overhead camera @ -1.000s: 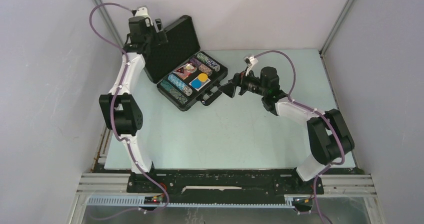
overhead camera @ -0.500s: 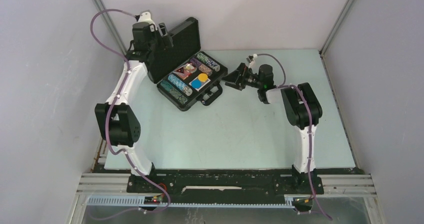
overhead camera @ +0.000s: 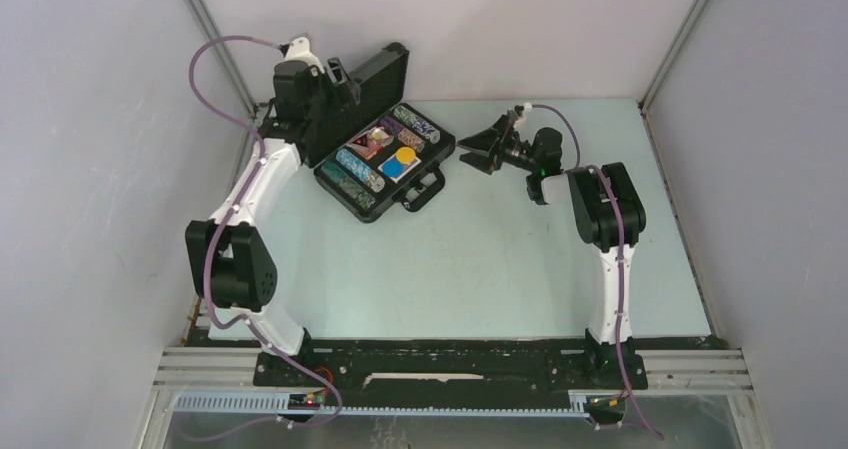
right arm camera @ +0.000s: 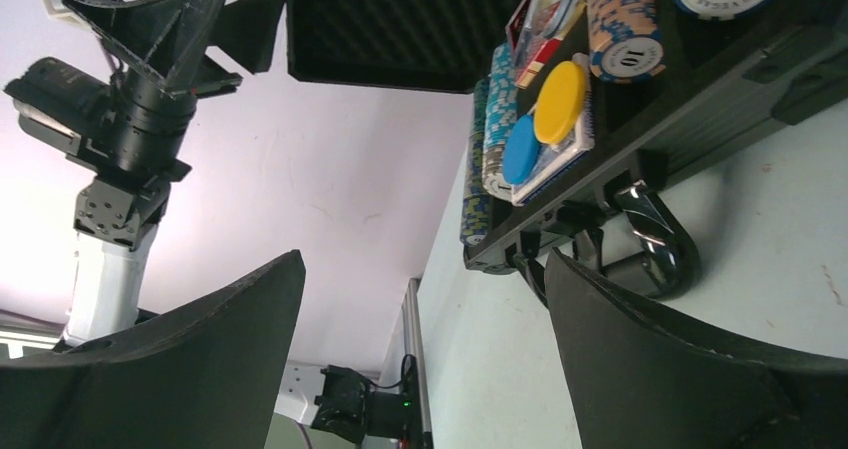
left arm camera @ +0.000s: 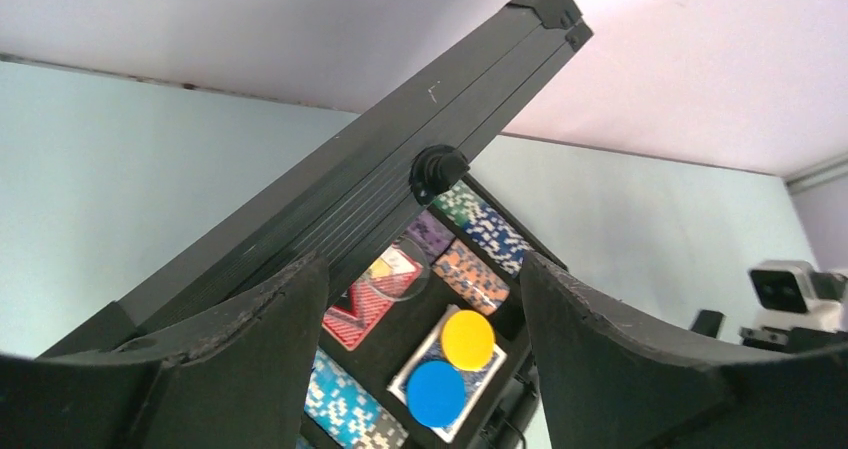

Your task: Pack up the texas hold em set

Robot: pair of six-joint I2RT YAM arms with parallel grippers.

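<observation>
The black poker case [overhead camera: 372, 214] is sitting open just ahead of the right gripper [right arm camera: 422, 259], chip rows [overhead camera: 358, 169], yellow disc [overhead camera: 405, 155] and blue disc [overhead camera: 394, 168] lying inside, its lid [overhead camera: 365, 94] standing tilted just beyond the left gripper [left arm camera: 422, 269].

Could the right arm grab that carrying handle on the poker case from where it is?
Probably yes: its open pincer hangs close to the handle, with only bare table between them.
</observation>
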